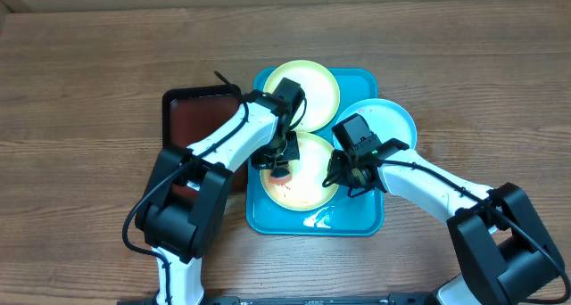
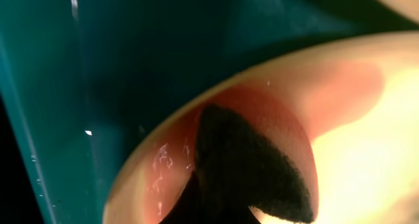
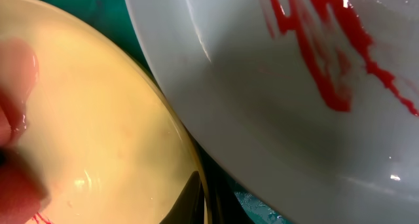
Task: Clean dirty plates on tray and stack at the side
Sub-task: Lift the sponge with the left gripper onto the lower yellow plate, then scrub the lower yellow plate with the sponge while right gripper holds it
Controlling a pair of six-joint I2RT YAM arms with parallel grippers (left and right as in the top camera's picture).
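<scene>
The turquoise tray (image 1: pixel 312 220) holds three plates. One yellow-green plate (image 1: pixel 308 86) lies at the back, a second one (image 1: pixel 312 185) in the middle with red smears, and the light blue plate (image 1: pixel 393 122) at the right with red smears (image 3: pixel 314 47). My left gripper (image 1: pixel 281 160) is shut on a dark sponge (image 2: pixel 252 168), which presses on the smeared part of the middle plate (image 2: pixel 353 112). My right gripper (image 1: pixel 343 176) is shut on that plate's right rim (image 3: pixel 196 185). The blue plate (image 3: pixel 275 119) lies close beside it.
A smaller black tray (image 1: pixel 192 118) with a brown-red inside sits left of the turquoise tray, under my left arm. Wet film shines on the tray floor (image 1: pixel 319 218) at the front. Bare wooden table (image 1: pixel 80 91) surrounds the trays.
</scene>
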